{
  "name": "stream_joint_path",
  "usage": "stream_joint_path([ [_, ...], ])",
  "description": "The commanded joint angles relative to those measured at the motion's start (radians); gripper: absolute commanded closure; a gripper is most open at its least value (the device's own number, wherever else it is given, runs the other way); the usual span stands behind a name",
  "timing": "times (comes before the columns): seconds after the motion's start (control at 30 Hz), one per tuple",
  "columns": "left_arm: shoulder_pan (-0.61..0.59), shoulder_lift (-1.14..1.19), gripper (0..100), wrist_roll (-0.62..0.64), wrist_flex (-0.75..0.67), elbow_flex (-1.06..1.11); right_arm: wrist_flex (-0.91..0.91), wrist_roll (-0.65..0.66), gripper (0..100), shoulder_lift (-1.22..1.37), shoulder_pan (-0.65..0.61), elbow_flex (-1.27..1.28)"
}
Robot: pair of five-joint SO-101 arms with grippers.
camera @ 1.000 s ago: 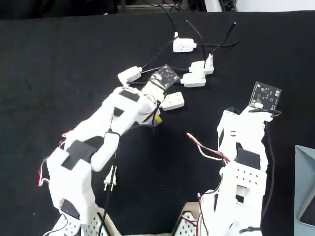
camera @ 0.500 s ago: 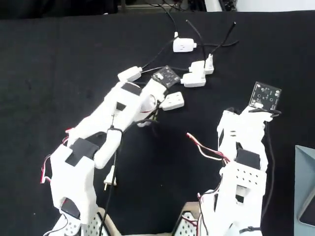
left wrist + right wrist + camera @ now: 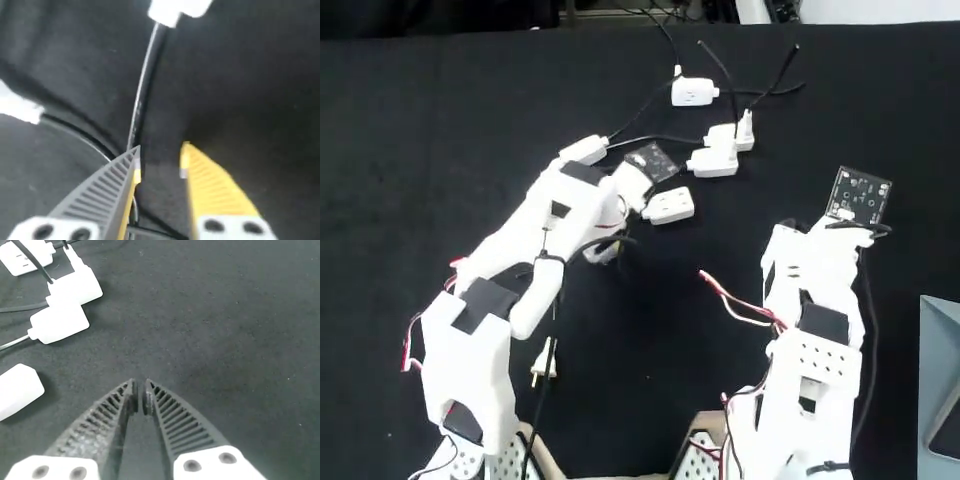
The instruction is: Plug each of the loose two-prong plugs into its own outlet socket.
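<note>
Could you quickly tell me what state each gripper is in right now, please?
Left gripper: open, with a thin black cable running beside it, not clamped.
Right gripper: shut, holding nothing.

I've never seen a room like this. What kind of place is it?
Most likely a robotics lab or workshop bench. Two white robot arms sit at a black-covered table, with white outlet sockets and corded plugs laid out, seemingly for practice.
</note>
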Motion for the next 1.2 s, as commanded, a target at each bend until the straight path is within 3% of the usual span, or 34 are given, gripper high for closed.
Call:
stream_joint_path([
  [0.0,-0.01,-0.008,79,0.035,-0.005,-0.156,-0.014,-0.002,97.3,-0.019,0.009,-0.007],
  [0.17,-0.008,0.037,79,0.149,-0.075,-0.28,-0.017,-0.002,97.3,-0.018,0.005,-0.007],
  [0.33,0.039,0.126,74,0.101,-0.11,-0.344,-0.015,-0.002,97.3,-0.019,0.005,-0.007],
  [0.67,0.087,0.27,71,0.094,0.051,-0.624,-0.014,-0.002,97.3,-0.019,0.003,-0.005],
  [1.07,0.101,0.608,71,0.043,0.061,-0.961,-0.014,-0.002,97.3,-0.019,0.003,-0.005],
  [1.17,0.094,0.643,78,0.084,0.086,-1.038,-0.014,-0.002,97.3,-0.019,0.003,-0.005],
])
